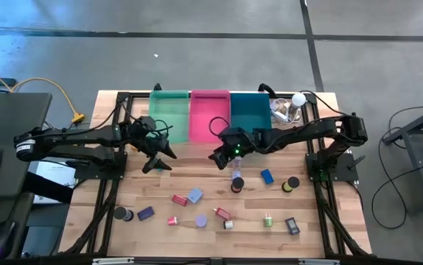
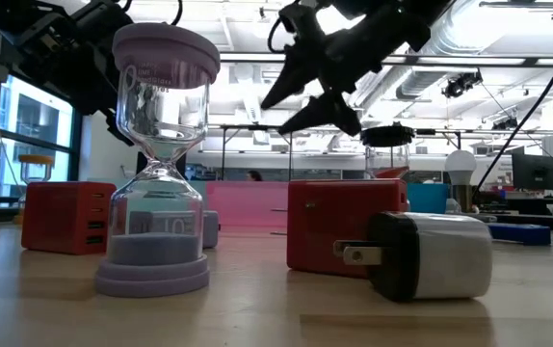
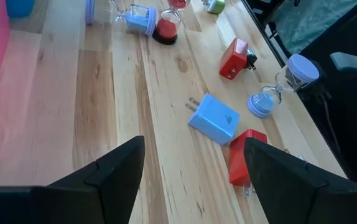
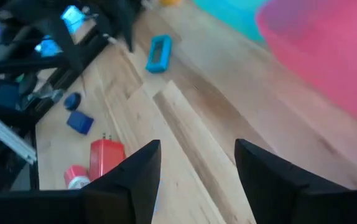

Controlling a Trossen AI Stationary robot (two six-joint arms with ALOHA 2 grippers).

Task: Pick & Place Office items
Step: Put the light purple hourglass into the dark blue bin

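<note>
— Black left gripper (image 1: 157, 157), left of centre in the high view, fingers spread, holding nothing. Right gripper (image 1: 219, 156), near centre, likewise spread and empty.

— Nearest target?

— Light blue charger block (image 3: 214, 118), mid-frame in the left wrist view, flat on bare wood, prongs out, touching a red charger (image 3: 242, 157).

— Handling?

— Probably light, rigid, smooth. Best pinched across flat sides, clear of prongs. Hourglass (image 3: 280, 88) likely fragile.

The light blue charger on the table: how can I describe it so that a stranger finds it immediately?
Start at the pink bin at the table's far edge and come toward the near edge, into the scattered small items. The light blue charger lies flat there, touching a red charger. It is the only pale blue block, with two metal prongs.
</note>
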